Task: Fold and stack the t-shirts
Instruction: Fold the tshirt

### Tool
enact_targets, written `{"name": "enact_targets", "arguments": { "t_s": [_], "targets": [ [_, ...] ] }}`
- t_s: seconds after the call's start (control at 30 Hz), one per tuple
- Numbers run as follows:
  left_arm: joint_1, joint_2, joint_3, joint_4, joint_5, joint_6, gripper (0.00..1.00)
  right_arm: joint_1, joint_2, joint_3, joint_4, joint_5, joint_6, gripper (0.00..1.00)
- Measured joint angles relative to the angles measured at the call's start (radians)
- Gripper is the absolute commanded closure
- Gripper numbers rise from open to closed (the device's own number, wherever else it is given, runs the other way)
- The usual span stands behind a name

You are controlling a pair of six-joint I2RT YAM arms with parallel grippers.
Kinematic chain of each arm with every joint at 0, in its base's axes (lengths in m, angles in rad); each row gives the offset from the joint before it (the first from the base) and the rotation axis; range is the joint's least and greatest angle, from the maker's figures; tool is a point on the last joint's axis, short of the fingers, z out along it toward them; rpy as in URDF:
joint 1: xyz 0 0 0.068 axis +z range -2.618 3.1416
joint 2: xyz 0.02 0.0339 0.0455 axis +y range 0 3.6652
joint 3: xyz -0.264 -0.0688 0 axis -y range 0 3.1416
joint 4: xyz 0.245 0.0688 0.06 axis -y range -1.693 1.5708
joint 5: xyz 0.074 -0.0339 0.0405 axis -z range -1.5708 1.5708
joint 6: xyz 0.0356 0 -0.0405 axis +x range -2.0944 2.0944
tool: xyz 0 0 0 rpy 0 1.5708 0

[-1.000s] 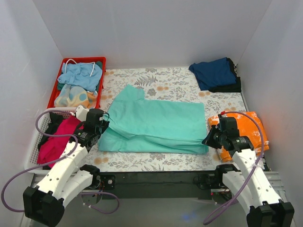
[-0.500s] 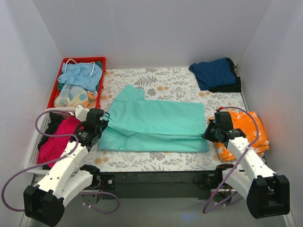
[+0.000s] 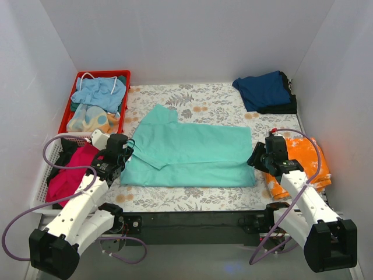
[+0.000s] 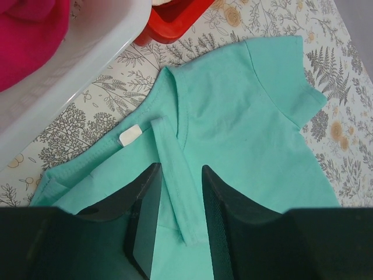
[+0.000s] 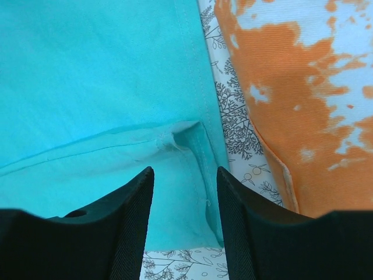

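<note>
A teal-green t-shirt (image 3: 192, 154) lies folded lengthwise across the middle of the patterned table. My left gripper (image 3: 125, 153) is at its collar end and stands open. In the left wrist view the gripper (image 4: 179, 169) straddles a loose strip of the teal shirt's (image 4: 245, 116) edge without pinching it. My right gripper (image 3: 256, 158) is open at the hem end. There the gripper (image 5: 185, 172) hangs over the folded corner of the teal shirt (image 5: 99, 76). A navy t-shirt (image 3: 265, 90) lies folded at the back right. An orange-and-white t-shirt (image 3: 303, 157) lies right of the right gripper.
A red basket (image 3: 124, 79) with light blue and mottled cloth stands at the back left. A white basket (image 3: 44, 175) holding a magenta shirt (image 3: 73, 172) sits left of the left arm. White walls close in three sides.
Both grippers have opened and let go of the teal shirt, which now lies flat. The right gripper has shifted a little farther from the near edge.
</note>
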Motion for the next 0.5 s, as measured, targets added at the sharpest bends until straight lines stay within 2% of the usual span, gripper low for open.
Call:
{"name": "enact_targets", "arguments": {
  "t_s": [0.13, 0.33, 0.5],
  "targets": [
    [0.000, -0.009, 0.013, -0.001, 0.010, 0.013, 0.66, 0.038, -0.008, -0.006, 0.014, -0.018, -0.005, 0.50],
    [-0.002, -0.038, 0.010, -0.008, 0.093, 0.032, 0.68, 0.194, -0.008, -0.061, 0.036, -0.031, 0.015, 0.50],
    [-0.017, -0.074, -0.106, -0.011, 0.171, 0.003, 0.69, 0.264, 0.050, -0.108, 0.081, -0.037, 0.040, 0.51]
  ]
}}
